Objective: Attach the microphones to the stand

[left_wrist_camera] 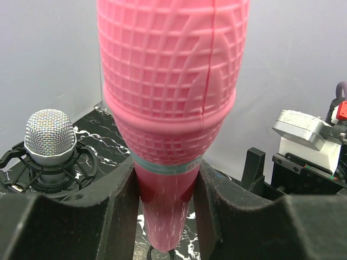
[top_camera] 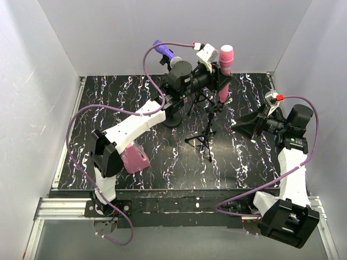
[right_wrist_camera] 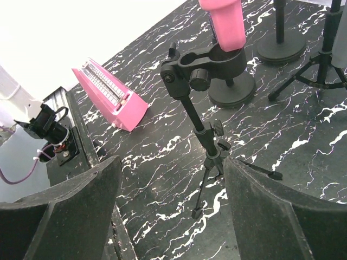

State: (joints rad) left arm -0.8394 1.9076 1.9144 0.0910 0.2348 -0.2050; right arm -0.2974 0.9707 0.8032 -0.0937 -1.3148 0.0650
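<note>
Left gripper (left_wrist_camera: 165, 216) clamped on pink microphone (left_wrist_camera: 171, 81), held upright, tail at mouth of stand clip (right_wrist_camera: 211, 65); right gripper (right_wrist_camera: 171, 216) spread wide, empty, farther off.

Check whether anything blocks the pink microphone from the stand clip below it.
Nothing visible does. The left gripper holds the pink microphone upright, its lower end right at the clip of the tripod stand.

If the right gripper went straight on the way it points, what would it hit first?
The right gripper would most likely meet the small tripod stand first, centred ahead between its open fingers; depth is uncertain.
</note>
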